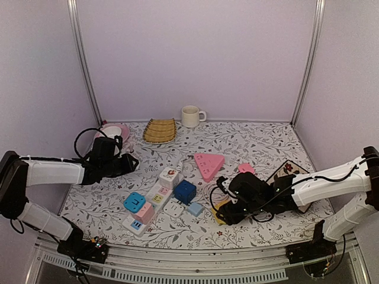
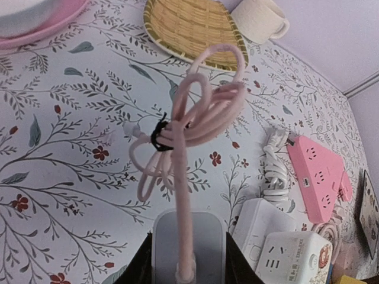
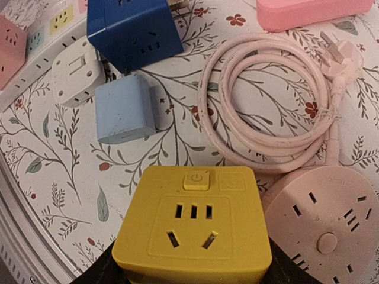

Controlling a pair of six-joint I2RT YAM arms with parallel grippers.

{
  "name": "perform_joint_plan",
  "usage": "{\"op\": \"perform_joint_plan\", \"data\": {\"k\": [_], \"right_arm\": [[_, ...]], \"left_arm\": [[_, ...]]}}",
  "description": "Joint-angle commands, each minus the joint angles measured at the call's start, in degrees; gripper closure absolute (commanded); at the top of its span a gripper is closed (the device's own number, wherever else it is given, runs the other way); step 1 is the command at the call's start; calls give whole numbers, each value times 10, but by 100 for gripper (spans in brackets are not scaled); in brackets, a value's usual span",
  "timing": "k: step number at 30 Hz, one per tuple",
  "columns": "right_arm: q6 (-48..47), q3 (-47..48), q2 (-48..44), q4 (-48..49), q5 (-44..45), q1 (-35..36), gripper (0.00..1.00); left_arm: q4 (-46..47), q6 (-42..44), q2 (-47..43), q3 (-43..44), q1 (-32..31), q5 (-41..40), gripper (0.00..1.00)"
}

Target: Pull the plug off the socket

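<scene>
Gripping a pale grey plug (image 2: 208, 244), the left claw (image 2: 188, 257) sits closed at the far left of the table (image 1: 260, 142), the pink cord (image 2: 195, 112) running straight out from the plug along the claw's axis. Well apart to the right, the right claw (image 3: 190, 278) is clamped on the yellow socket (image 3: 192, 228), whose holes show bare; plug and socket look already separated.
</scene>
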Motion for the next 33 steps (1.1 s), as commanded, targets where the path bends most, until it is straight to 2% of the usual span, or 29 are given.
{"op": "perform_joint_plan", "data": {"k": [1,7,13,21,25,33], "right_arm": [[23,26,24,-33,20,7,76],[27,47,58,-43,36,6,67],[24,79,77,-47,54,6,60],[20,96,91,-45,62,6,47],[15,102,94,-42,62,6,38],[11,114,86,-35,69,6,18]], "left_arm": [[51,-9,30,-9,14,21,71],[61,-12,53,-20,15,17,56],[62,-11,52,-35,14,21,33],[7,-11,-18,-39,-7,8,12],[-39,-11,-62,-30,-43,-22,7],[-125,-13,-132,-19,-115,-67,5]]}}
